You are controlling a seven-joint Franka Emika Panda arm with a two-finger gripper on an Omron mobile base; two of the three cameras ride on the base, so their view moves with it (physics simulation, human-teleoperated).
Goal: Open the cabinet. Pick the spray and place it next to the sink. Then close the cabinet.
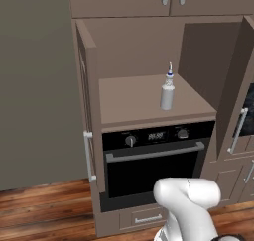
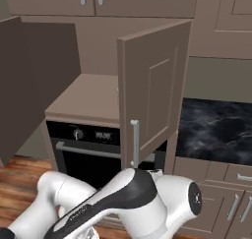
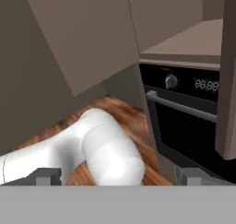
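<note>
Left base view puts us before the cabinet point(image 1: 144, 51), both of its doors swung wide. One spray point(image 1: 167, 92) stands upright on the tan shelf inside, toward the right and front of that shelf, directly above the black oven point(image 1: 154, 160). We count two doors: the left door point(image 1: 89, 111) edge-on beside the oven, the right door point(image 2: 150, 95) hanging out over the oven's right side, hiding the spray in the right base view. One silver bar handle point(image 2: 135, 143) runs down that door. Our gripper point(image 3: 117, 176) hangs low in front of the oven, its two finger tips point(image 3: 46, 176) spread wide apart, grasping nothing.
</note>
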